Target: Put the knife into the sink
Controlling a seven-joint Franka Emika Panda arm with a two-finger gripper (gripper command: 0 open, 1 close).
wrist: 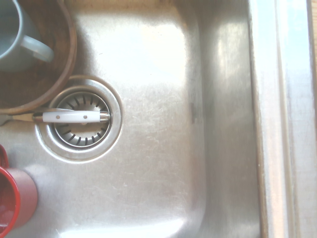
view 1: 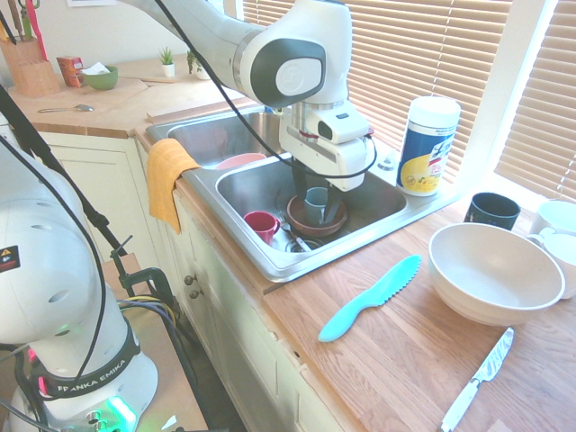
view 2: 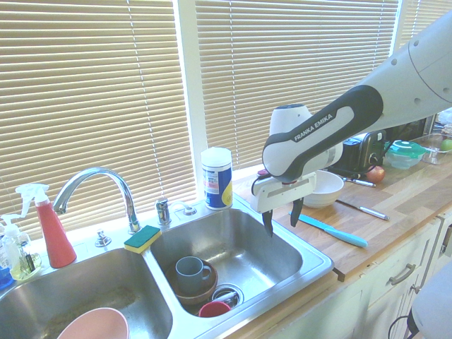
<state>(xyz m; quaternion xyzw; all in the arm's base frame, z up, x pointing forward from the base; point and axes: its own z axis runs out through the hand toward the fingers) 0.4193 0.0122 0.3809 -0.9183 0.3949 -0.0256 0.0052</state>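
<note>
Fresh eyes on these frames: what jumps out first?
The white arm dominates, its open gripper empty and pointing down over the sink basin that holds a grey mug in a brown bowl. Next is the turquoise knife, lying untouched on the wooden counter between the sink's edge and a large cream bowl.
</note>
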